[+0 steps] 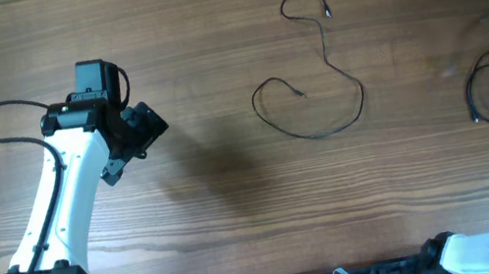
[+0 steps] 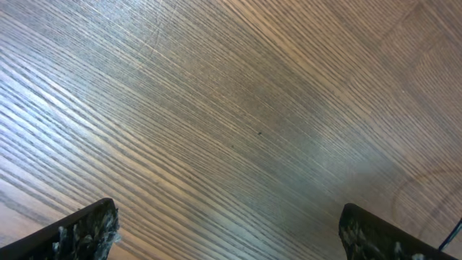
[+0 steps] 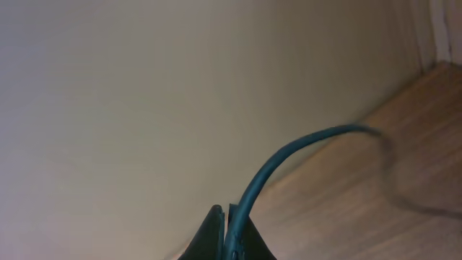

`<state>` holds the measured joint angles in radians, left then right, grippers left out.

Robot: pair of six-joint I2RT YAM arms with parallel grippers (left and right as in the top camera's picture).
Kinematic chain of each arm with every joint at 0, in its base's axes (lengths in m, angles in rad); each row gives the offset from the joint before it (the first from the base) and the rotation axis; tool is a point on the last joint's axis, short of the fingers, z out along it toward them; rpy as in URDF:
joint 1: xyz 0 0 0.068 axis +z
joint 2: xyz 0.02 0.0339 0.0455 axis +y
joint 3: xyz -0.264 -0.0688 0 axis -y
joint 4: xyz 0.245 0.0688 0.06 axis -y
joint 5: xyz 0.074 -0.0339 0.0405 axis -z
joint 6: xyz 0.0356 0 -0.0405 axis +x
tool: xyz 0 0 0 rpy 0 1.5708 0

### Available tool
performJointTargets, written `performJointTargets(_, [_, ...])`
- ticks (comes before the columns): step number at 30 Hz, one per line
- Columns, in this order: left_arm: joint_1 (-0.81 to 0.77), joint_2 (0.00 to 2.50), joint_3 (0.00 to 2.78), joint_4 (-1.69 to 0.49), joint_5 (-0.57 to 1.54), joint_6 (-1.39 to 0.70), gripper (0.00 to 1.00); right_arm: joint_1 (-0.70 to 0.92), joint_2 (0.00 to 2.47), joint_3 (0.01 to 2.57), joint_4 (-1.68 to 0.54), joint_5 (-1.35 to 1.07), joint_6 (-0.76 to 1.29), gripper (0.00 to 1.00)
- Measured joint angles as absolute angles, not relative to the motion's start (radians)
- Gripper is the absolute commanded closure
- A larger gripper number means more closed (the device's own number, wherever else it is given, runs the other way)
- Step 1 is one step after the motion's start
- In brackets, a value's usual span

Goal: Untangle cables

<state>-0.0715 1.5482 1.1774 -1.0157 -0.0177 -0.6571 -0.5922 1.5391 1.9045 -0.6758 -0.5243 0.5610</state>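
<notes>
Two cables lie loose on the wooden worktop (image 1: 206,24), well apart from each other. One, the centre cable (image 1: 326,54), sprawls right of the middle in an open loop with a smaller hook at its far end (both tiny plug ends show, one inside the loop, one by the hook). The other, the right-edge cable (image 1: 472,94), lies in a few overlapping loops against the right border of the overhead view, part of it running out of frame.

The left hand (image 1: 131,144) hovers over bare wood at the left, well away from both cables. Its fingers are spread wide with nothing between them, and its wrist view shows only wood grain between the two tips.

Only part of the right arm shows in the overhead view, at the lower right corner. The wrist view shows the right hand (image 3: 227,232) with its fingers pressed together, pinching a dark cable length (image 3: 303,148) that arcs up and to the right from the tips, with a pale wall behind. Whether that length belongs to the right-edge cable I cannot tell.
</notes>
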Motion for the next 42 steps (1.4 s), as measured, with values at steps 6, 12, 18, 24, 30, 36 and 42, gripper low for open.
performJointTargets(6, [-0.072,1.548,1.177,-1.014,-0.017,-0.657,0.00,-0.639,1.546,1.906,-0.862,-0.563,0.511,0.89])
performJointTargets(12, [-0.072,1.548,1.177,-1.015,-0.018,-0.657,0.00,-0.638,1.707,1.906,-1.238,-0.361,0.443,0.96])
performJointTargets(18, [-0.072,1.548,1.177,-1.025,-0.017,-0.657,0.00,-0.638,1.897,1.901,-1.321,-0.291,0.391,0.94])
performJointTargets(24, [-0.072,1.548,1.177,-1.029,-0.017,-0.657,0.00,-0.638,1.907,1.901,-1.322,-0.245,0.379,0.00])
performJointTargets(30, [-0.072,1.548,1.177,-1.029,-0.018,-0.657,0.00,-0.638,1.907,1.901,-1.324,-0.219,0.375,0.00])
performJointTargets(36, [-0.072,1.548,1.177,-1.029,-0.017,-0.657,0.00,-0.635,1.907,1.901,-1.343,-0.245,0.366,0.00])
performJointTargets(42, [-0.072,1.548,1.177,-1.029,-0.017,-0.657,0.00,-0.502,1.907,1.901,-1.365,-0.273,0.288,0.00])
